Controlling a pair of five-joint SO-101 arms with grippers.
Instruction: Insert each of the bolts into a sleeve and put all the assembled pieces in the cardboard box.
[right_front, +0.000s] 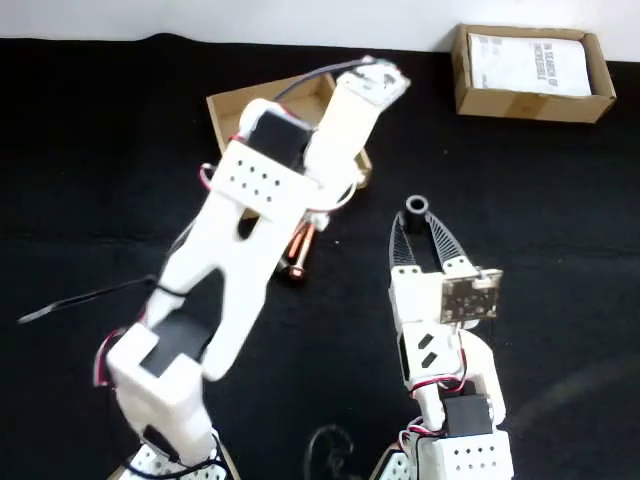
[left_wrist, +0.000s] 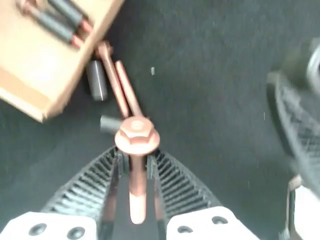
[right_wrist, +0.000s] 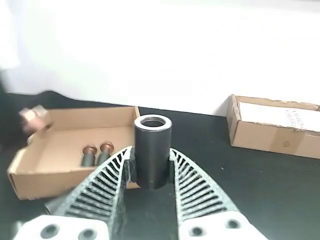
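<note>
The left arm is extended forward near the open brown cardboard box (right_front: 228, 108), and the left fingers (left_wrist: 177, 180) are clamped on a copper hex-headed bolt (left_wrist: 136, 137). Its shank lies across them, head toward the wrist camera. A dark cylindrical metal sleeve (right_wrist: 152, 145) is gripped upright, bore upward, by the right fingers (right_wrist: 195, 190) over the black cloth surface (right_front: 100, 150). A white wall (right_wrist: 175, 50) is seen behind.

The bolt (left_wrist: 136, 142) is smooth, glossy copper-toned metal; the sleeve (right_wrist: 152, 137) dark smooth metal with a brighter rim; the cardboard box (right_wrist: 35, 182) matt brown; the table (right_front: 560, 220) matt black cloth; the fingers (right_wrist: 100, 192) ribbed black plastic; the arm (right_front: 262, 180), left of centre, white plastic.
</note>
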